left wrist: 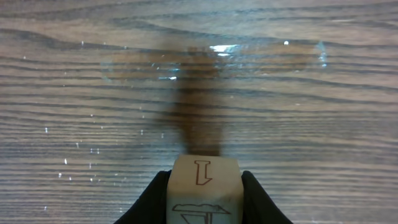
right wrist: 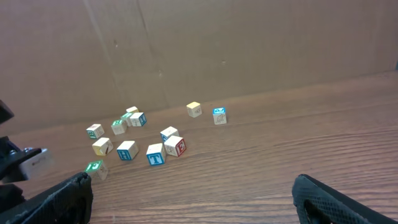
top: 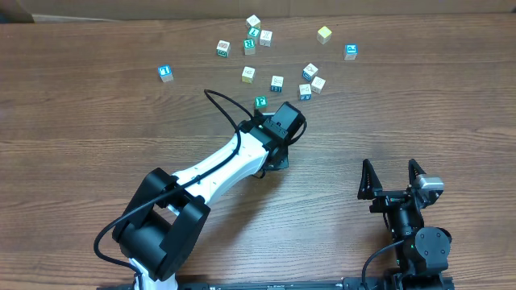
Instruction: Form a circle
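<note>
Wooden table (top: 72,145) | left arm (top: 226,165) outstretched | left fingers (left wrist: 144,204) pinching cube (left wrist: 202,186) | right fingers (top: 368,179) spread

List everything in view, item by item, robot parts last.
loose cubes: about thirteen, mostly cream with blue or green faces, one yellow, scattered over the far middle of the table
held cube: one, cream with brown line markings, just nearer than the scatter, between the left fingers
table: one, brown wood grain, under everything
cardboard wall: one, brown, along the far edge
left gripper: one, black, closed on the held cube, mid-table
right gripper: one, black, open and empty, near right side
</note>
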{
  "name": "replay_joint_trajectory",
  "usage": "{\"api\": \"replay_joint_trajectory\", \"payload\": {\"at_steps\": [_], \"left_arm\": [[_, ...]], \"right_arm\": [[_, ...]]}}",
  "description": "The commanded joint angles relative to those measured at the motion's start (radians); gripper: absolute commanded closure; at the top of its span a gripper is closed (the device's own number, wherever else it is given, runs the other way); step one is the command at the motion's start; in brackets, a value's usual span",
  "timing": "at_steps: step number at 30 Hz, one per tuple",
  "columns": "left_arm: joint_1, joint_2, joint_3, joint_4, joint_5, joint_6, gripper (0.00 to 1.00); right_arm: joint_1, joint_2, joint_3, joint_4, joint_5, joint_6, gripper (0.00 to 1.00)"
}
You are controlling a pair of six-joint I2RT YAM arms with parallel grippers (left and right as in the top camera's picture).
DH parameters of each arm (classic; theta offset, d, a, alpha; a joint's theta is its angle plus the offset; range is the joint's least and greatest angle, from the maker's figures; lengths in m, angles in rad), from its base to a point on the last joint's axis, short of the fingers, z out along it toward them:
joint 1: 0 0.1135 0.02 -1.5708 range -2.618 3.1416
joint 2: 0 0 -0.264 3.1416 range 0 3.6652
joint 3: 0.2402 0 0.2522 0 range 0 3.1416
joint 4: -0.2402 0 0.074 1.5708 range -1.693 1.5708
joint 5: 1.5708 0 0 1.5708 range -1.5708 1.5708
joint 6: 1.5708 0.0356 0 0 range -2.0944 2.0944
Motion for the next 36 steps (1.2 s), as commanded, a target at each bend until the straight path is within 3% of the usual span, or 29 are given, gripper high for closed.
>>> {"api": "replay_joint_trajectory", "payload": {"at_steps": [1,20,29,36], "left_arm": [[-0.003,-0.013,-0.023,0.013,-0.025,-0.037,0.84],[-0.021,-0.011,-0.067,0.095,-0.014,-0.036,0.76],[-0.021,-0.011,-0.067,0.105,-0.018,-0.036,0.60],[-0.021,-0.011,-0.068,0.107,-0.018,-0.036,0.62]], "right_arm": [[-0.006,-0.011,-0.010,0.006,-0.009,-0.014,0.00],[-0.006,-0.011,-0.010,0.006,-0.009,-0.014,0.00],[-0.006,-0.011,-0.010,0.006,-0.009,-0.014,0.00],[-0.006,-0.011,-0.010,0.006,-0.009,-0.014,0.00]]}}
